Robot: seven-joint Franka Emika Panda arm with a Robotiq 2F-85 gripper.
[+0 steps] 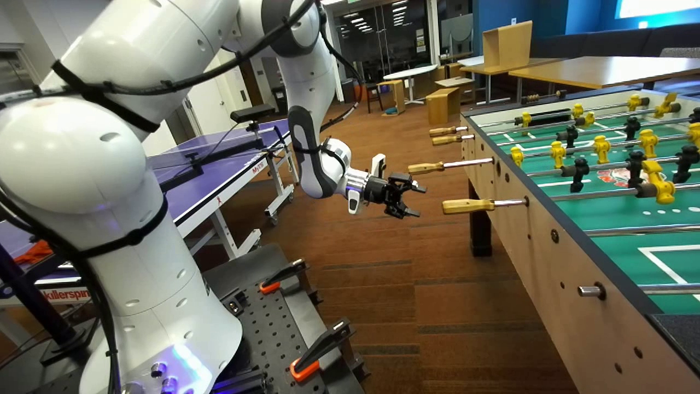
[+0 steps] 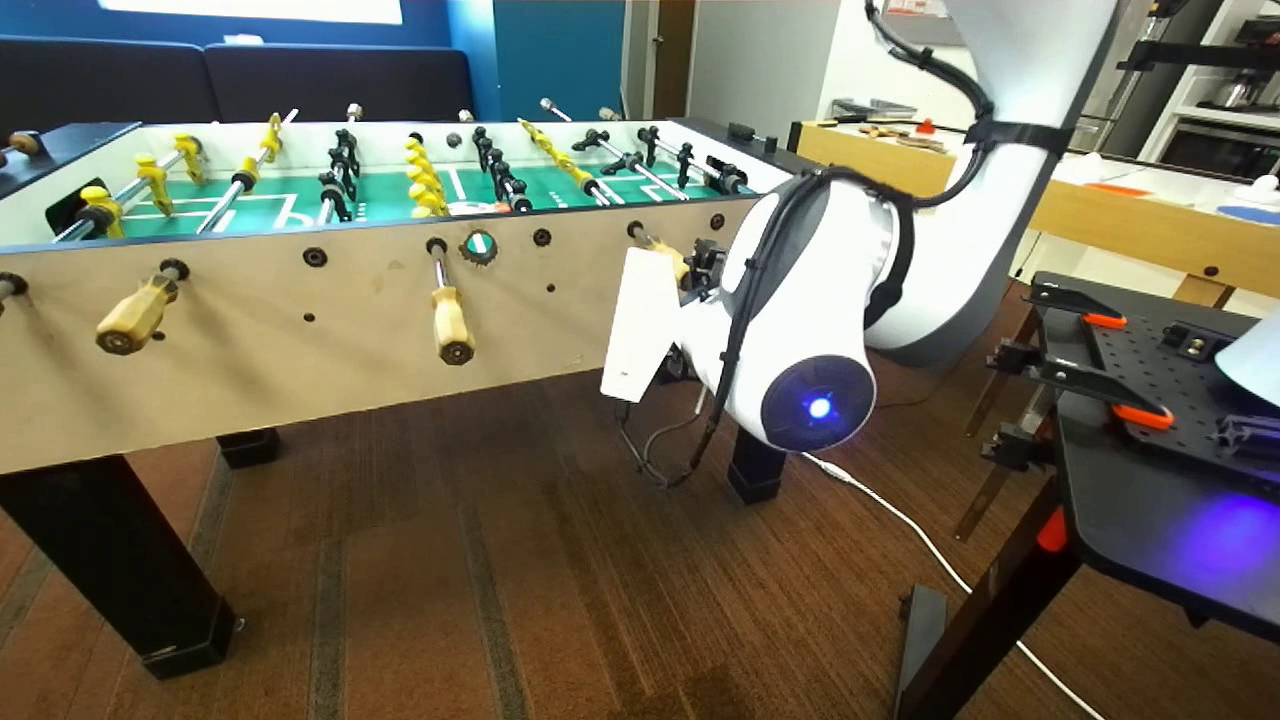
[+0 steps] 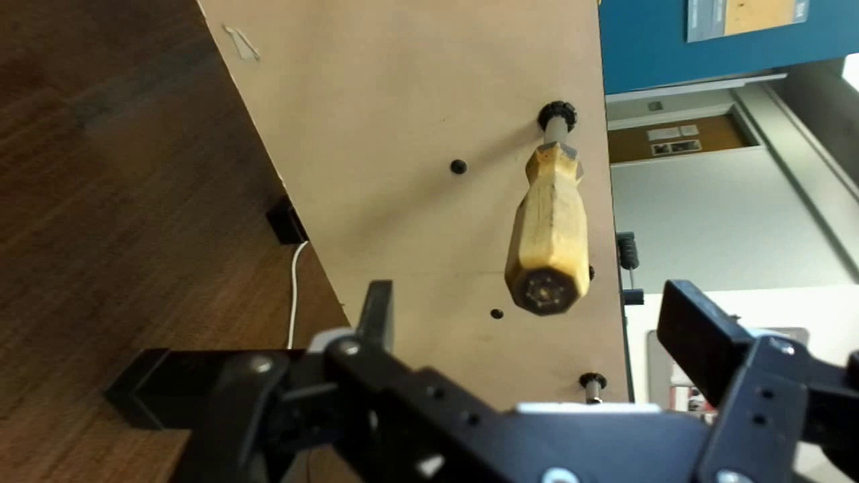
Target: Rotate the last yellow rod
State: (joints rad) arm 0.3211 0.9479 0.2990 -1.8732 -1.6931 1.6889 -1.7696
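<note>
The last yellow rod (image 1: 467,206) ends in a tan wooden handle with a dark collar and sticks out of the foosball table's side. In an exterior view the handle (image 2: 676,262) is partly hidden behind the wrist. In the wrist view the handle (image 3: 550,235) points toward the camera, its dark end face between and a little beyond the fingers. My gripper (image 1: 416,201) is open and empty, a short gap from the handle's end and not touching it. The gripper also shows in an exterior view (image 2: 706,265) and in the wrist view (image 3: 537,320), fingers spread wide.
Smaller-looking tan handles (image 1: 426,168) (image 2: 452,325) stick out farther along the foosball table's wooden side (image 1: 552,273). A bare metal rod end (image 1: 590,291) juts out closer to the robot's base. A purple ping-pong table (image 1: 213,164) stands behind the arm.
</note>
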